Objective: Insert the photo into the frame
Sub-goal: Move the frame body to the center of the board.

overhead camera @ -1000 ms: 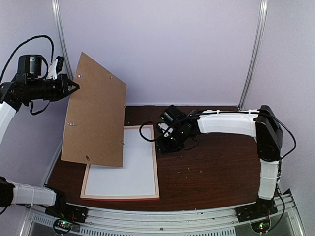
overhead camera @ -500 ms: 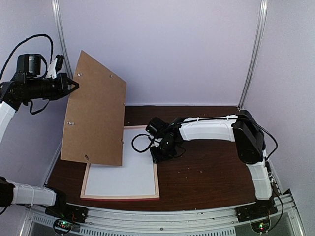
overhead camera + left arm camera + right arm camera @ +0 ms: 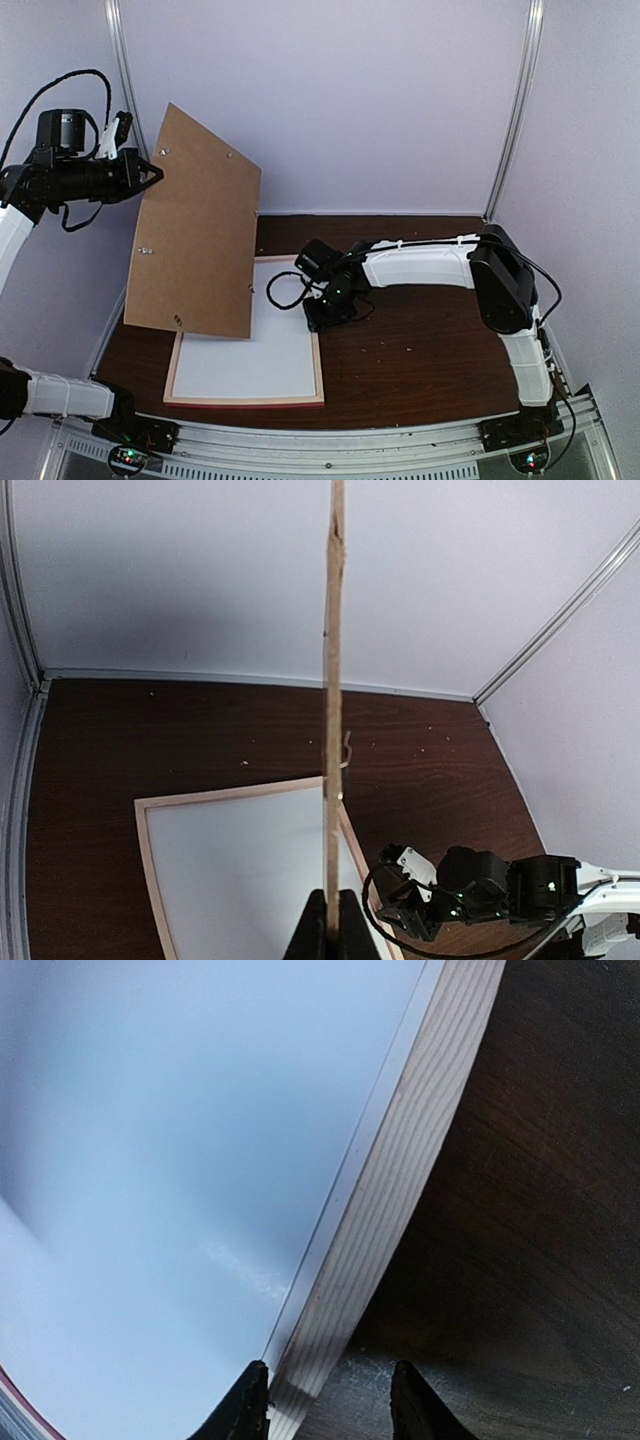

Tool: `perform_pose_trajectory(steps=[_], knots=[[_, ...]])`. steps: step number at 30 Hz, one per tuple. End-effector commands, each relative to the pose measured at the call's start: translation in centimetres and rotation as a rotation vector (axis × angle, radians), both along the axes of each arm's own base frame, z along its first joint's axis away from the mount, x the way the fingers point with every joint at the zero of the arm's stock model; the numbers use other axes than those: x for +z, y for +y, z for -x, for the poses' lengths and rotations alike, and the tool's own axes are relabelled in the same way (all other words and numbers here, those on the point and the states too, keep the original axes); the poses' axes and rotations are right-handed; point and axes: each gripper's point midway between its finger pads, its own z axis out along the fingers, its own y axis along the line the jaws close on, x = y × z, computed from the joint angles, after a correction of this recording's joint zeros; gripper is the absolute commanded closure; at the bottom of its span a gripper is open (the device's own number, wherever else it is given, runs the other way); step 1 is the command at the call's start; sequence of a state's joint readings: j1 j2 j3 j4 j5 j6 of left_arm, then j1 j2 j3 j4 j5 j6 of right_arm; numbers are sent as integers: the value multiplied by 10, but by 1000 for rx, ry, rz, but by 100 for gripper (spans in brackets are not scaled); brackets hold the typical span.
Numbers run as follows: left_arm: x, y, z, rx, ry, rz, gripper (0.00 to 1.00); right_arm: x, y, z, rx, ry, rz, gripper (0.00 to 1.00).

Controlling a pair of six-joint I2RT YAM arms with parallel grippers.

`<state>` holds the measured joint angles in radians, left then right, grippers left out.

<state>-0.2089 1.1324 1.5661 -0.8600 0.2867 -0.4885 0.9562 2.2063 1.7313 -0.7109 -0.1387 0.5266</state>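
The frame (image 3: 319, 352) lies on the table with its pale wood back up and a pink edge along the front. A plain white sheet (image 3: 262, 350) fills it; this looks like the photo's white back, and no print side shows. My left gripper (image 3: 150, 175) is shut on the brown backing board (image 3: 195, 235) and holds it upright above the frame's left part. In the left wrist view the board (image 3: 333, 680) shows edge-on between the fingers (image 3: 312, 938). My right gripper (image 3: 318, 318) is open and low, with its fingertips either side of the frame's right bar (image 3: 400, 1190), beside the white sheet (image 3: 180, 1160).
The dark wood table (image 3: 430, 350) stretches right of the frame. Pale walls with metal corner strips (image 3: 515, 110) close off the back and sides. The right arm (image 3: 430, 262) reaches left across the table's middle. A loose black cable (image 3: 275, 295) hangs by the right wrist over the frame.
My right arm has swung left and down from the table's middle to the frame's right bar, then stayed there. The left gripper and the board have barely shifted.
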Motion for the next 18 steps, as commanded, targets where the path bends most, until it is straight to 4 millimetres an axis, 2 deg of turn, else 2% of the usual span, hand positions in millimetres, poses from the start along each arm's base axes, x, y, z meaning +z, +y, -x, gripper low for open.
perform_pose_trajectory(steps=[1,9,18], knots=[[45,-4,-6,-20,-165,50,100,-5,9,-4,-11,-11,-9,59],[42,-6,-8,-31,-161,54,100,-9,4,-6,-31,-17,13,65],[39,-17,-11,-86,-181,104,100,-2,-32,-13,-135,-33,36,72]])
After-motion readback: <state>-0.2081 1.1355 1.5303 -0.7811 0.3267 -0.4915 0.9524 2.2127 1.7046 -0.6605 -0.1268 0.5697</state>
